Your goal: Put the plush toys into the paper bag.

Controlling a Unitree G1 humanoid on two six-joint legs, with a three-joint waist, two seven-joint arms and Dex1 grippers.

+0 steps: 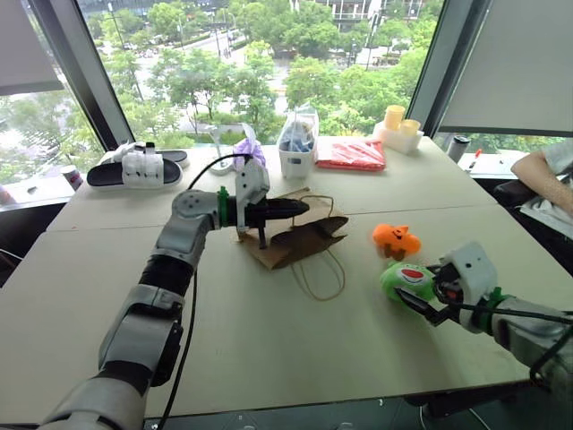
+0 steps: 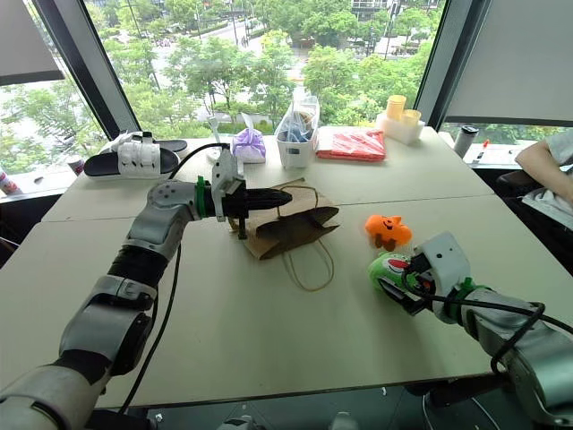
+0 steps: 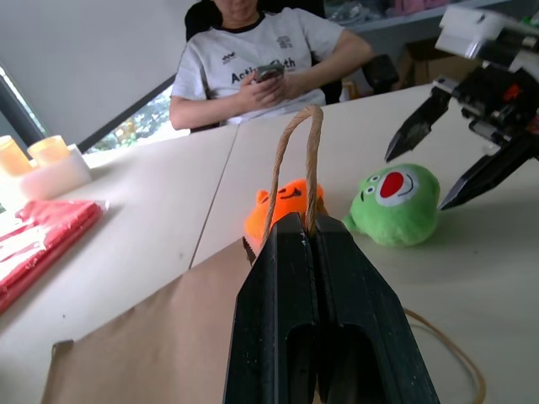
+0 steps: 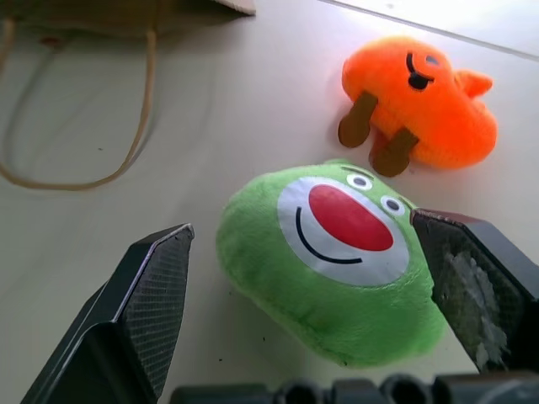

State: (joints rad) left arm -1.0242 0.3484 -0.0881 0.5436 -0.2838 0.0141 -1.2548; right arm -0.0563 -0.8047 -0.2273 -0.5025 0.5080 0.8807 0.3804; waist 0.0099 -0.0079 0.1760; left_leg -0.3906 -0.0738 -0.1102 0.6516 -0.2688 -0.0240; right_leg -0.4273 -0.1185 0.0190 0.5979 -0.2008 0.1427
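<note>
The brown paper bag point(image 1: 300, 240) lies on the table, its mouth facing the toys. My left gripper point(image 1: 303, 209) is shut on one tan loop handle point(image 3: 296, 160) of the bag and holds it up above the bag. The other handle point(image 1: 322, 279) lies slack on the table. The lime green plush toy point(image 4: 337, 278) with a white face patch rests on the table between the fingers of my right gripper point(image 4: 301, 220), which is open. The orange plush toy point(image 1: 396, 239) lies just beyond it, to the right of the bag.
Along the window edge stand a purple tied pouch point(image 1: 251, 150), a clear plastic bag in a white cup point(image 1: 297, 143), a red packet point(image 1: 351, 154), yellow cups point(image 1: 398, 125) and a black slipper point(image 1: 134, 167). A person point(image 3: 261, 59) sits at the table's right side.
</note>
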